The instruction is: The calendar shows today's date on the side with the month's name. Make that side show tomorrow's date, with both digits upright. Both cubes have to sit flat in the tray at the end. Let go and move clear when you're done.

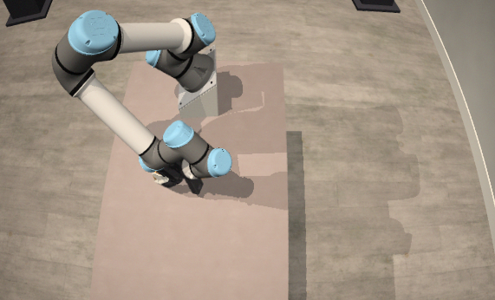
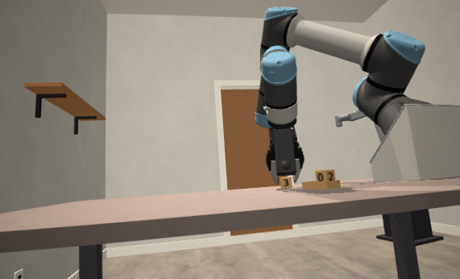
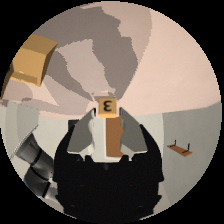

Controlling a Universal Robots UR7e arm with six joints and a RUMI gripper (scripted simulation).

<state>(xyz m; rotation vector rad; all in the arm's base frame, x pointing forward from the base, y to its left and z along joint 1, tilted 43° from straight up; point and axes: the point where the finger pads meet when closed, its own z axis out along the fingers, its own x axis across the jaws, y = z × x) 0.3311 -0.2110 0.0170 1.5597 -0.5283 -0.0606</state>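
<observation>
3 on a cube, 0 and 2 above the tray

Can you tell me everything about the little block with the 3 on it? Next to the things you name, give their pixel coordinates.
The little block (image 2: 285, 182) (image 3: 107, 107) is a small cube, orangey-tan and maybe wooden. The side we see best has a dark number 3, upright from the side view but upside down from the wrist view. It looks like it's sitting flat on the pinkish table (image 1: 189, 256) (image 2: 143, 214) (image 3: 175, 65). The robot's open hand (image 1: 159, 177) (image 2: 288, 182) (image 3: 107, 107) is around it, but I can't tell whether the fingertips touch it.
</observation>
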